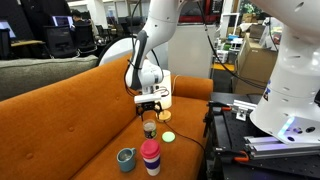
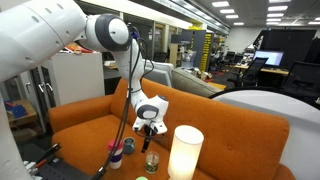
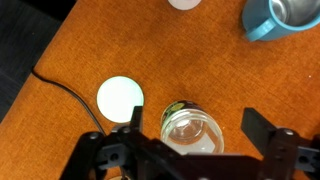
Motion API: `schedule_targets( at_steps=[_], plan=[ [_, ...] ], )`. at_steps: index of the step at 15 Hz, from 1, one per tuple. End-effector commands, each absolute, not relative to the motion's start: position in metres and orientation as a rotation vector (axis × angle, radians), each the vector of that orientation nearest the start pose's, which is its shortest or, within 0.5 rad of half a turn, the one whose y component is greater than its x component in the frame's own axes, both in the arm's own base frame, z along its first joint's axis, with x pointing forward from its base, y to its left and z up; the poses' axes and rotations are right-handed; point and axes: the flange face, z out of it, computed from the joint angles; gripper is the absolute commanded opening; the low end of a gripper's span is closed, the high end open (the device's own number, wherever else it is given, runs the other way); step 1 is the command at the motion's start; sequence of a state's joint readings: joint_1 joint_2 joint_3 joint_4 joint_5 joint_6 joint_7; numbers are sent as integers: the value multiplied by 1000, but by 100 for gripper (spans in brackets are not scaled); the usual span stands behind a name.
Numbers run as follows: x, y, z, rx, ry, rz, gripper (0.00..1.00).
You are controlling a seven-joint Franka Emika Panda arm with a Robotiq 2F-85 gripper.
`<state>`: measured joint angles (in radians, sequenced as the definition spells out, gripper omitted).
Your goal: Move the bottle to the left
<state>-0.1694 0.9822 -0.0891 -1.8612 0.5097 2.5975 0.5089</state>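
Note:
The bottle (image 3: 188,132) is a small dark jar with a clear open mouth, standing upright on the orange sofa seat. It shows in both exterior views (image 1: 150,130) (image 2: 151,164). My gripper (image 3: 197,120) is open, with one finger on each side of the bottle and clear gaps on both sides. In both exterior views the gripper (image 1: 150,108) (image 2: 150,126) hangs just above the bottle.
A teal mug (image 1: 126,158) (image 3: 278,18) and a pink-and-white tumbler (image 1: 150,157) (image 2: 129,147) stand near the seat's middle. A light green round disc (image 3: 120,97) lies beside the bottle, with a black cable (image 3: 60,85) near it. A white cylinder (image 2: 185,152) blocks part of an exterior view.

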Motion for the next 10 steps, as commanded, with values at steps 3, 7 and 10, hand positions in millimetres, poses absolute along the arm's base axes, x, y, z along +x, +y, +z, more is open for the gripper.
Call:
schedule_targets(
  at_steps=[3,7,10],
  plan=[
    [536,-176,-56,-2264,1954,336,100],
    [535,-183,-75,-2162,2086,299,100],
    [538,-188,-84,-2107,2172,253,100]
  ],
)
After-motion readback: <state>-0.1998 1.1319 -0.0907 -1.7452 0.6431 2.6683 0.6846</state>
